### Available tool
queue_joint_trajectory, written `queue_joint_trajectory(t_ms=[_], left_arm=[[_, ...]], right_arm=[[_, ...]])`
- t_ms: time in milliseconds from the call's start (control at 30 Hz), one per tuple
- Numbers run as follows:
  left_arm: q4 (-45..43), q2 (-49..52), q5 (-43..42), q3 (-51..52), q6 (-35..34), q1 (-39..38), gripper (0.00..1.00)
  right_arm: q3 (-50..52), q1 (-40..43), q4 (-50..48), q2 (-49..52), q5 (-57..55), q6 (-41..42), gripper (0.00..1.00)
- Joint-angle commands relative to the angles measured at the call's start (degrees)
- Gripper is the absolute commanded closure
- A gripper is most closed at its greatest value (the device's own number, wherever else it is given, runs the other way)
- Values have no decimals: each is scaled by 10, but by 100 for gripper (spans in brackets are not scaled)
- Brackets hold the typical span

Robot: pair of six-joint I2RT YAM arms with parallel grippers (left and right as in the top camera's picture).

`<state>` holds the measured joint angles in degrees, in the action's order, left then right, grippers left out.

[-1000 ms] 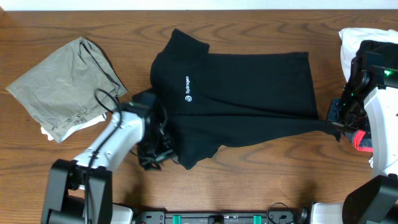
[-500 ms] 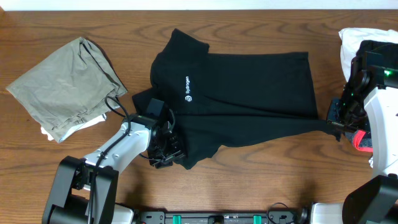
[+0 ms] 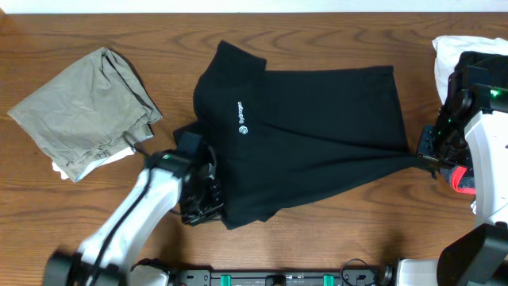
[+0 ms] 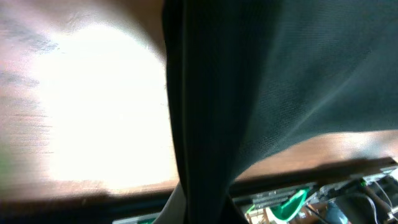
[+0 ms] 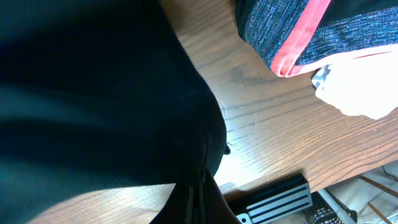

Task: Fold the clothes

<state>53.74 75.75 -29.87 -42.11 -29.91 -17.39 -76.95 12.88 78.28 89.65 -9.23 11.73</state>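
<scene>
Sprawling flat, the black shirt (image 3: 317,135) covers the middle of the counter (image 3: 357,234). The left pincer (image 3: 208,205) is clamped on its 7 o'clock corner and the right pincer (image 3: 429,159) on its 3 o'clock corner. An olive garment (image 3: 79,111) lies at 10 o'clock.

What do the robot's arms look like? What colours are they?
Both arms are mostly smooth white tubes with chunky black joints. The left arm has a thin black cable looping beside it, and the left hand is black. The right arm carries a black block with a tiny green light, and the right hand is dark too.
</scene>
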Motion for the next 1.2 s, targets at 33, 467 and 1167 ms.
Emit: queue_joint_trajectory(t_ms=[33,467,1167], left_arm=[[16,-106,55,-19,14,28,94],[-61,-220,66,-19,-4,85,94],[-248,-113,175,-19,-43,89,93]], right_arm=[[0,5,-1,-1,-3,2,99],[0,5,10,-1,24,2,98],[14,5,-86,11,33,2,93]])
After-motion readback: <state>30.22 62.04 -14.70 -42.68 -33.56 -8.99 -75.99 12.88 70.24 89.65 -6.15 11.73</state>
